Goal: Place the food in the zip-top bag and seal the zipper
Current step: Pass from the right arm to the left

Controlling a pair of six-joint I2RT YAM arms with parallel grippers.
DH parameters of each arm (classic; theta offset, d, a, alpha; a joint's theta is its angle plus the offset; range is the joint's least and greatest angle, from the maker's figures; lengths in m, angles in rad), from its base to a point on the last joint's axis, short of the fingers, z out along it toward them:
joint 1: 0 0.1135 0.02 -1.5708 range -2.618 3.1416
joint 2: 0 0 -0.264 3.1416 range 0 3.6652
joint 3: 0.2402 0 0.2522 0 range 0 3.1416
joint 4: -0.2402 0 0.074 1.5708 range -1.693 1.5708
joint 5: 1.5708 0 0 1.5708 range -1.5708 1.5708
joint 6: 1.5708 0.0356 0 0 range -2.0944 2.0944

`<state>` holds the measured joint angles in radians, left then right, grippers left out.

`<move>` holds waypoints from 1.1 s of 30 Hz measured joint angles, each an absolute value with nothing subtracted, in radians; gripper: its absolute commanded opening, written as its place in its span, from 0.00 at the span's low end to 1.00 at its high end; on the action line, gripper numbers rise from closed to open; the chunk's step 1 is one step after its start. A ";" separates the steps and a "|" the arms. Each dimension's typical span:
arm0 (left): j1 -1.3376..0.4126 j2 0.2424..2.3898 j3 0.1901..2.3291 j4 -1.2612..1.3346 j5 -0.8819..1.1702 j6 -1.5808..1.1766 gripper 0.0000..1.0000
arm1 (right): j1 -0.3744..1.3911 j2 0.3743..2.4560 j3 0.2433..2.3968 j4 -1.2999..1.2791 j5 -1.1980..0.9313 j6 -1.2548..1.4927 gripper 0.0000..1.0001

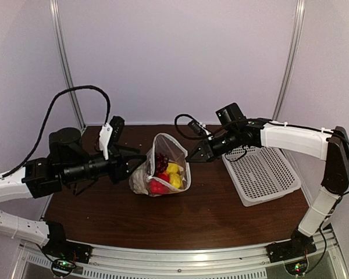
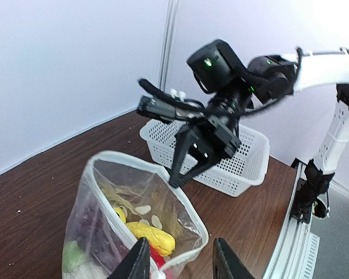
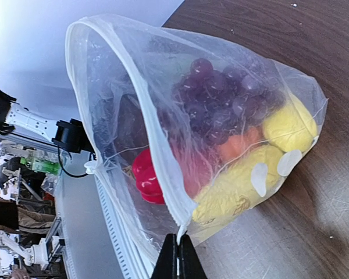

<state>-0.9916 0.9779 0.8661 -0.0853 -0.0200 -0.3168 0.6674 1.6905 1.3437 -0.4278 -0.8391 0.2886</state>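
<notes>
The clear, floppy, white-dotted zip-top bag (image 1: 167,148) stands mouth-up at the centre of the top view on the dark brown wooden table (image 1: 104,215), left of the white mesh plastic basket (image 1: 262,174). The food on show is inside it: the dark red grape bunch (image 3: 221,99), the red pepper (image 3: 146,177), the orange pumpkin (image 3: 238,145) and the yellow pieces (image 3: 285,131). Filling looks done, so I judge the step in hand to be the sealing. The right gripper (image 3: 177,263), at the bottom centre of its own wrist view, has its 2 fingers pressed together on the pale zipper strip (image 3: 146,122), which runs up from them around a mouth that gapes wide. The left gripper (image 2: 180,264), at the bottom of the left wrist view, has its fingers apart with the bag's near rim still beyond them, not clamped. To seal well, the left claw should close on that near rim, low enough to catch both lips yet above the yellow piece beneath. The 2 arms should then draw apart gently so the mouth flattens into 1 line. Only with the lips aligned should a claw pinch and slide along the strip. Pulling hard risks tipping the floppy bag and spilling the produce.
</notes>
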 measured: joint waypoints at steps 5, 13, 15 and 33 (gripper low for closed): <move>-1.175 0.913 0.699 -0.055 -0.157 -0.260 0.29 | 0.649 1.689 1.311 -0.334 -0.934 0.399 0.00; -1.198 0.948 0.590 0.009 -0.331 -0.134 0.33 | 0.612 1.682 1.293 -0.236 -1.006 0.504 0.00; -1.198 0.950 0.557 0.049 -0.369 -0.109 0.34 | 0.611 1.673 1.287 -0.229 -1.011 0.510 0.00; -1.104 0.957 0.418 0.323 -0.519 -0.035 0.34 | 0.611 1.649 1.282 -0.210 -1.022 0.523 0.00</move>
